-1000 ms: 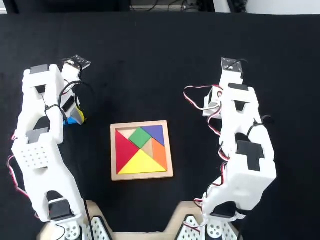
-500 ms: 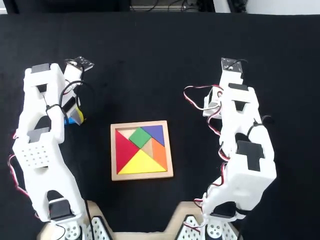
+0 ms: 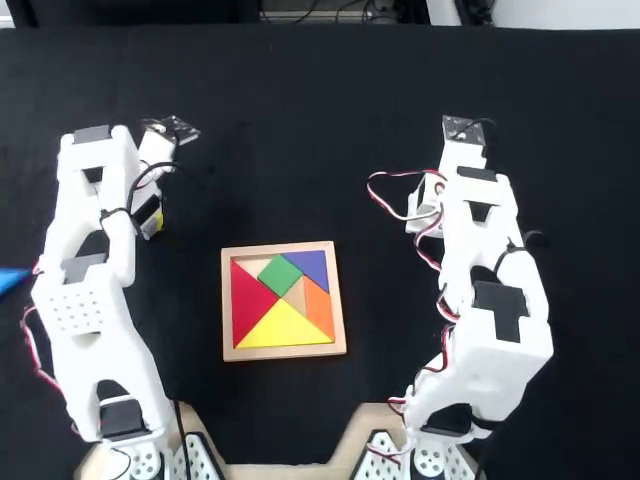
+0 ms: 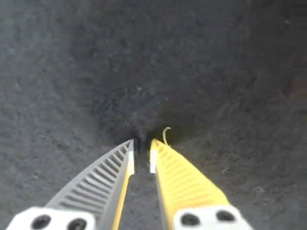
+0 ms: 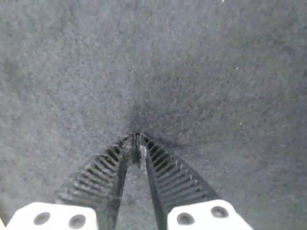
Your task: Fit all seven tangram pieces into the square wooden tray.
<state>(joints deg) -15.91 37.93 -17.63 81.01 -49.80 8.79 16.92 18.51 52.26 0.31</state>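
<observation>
Nearly done, seemingly. Far left, blue piece (image 3: pixel 9 280) at worktop (image 3: pixel 300 120) edge; left tool (image 4: pixel 142 143) together, empty. Centre, square wooden tray (image 3: pixel 284 352) mostly filled, one triangular gap (image 3: pixel 296 292) bare, well apart from that piece. Right tool (image 5: pixel 136 138) together, empty.

matt, fuzzy black cloth (image 3: pixel 300 120) — pale bare-wood tray (image 3: pixel 284 352) with smooth painted pieces (image 3: pixel 285 325), ribbed plastic left hand (image 4: pixel 142 143)

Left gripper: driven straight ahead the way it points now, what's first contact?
Probably just the black cloth: the left gripper aims down at a bare patch, with nothing else in line in its wrist view. How far off the cloth is remains hard to judge.
</observation>
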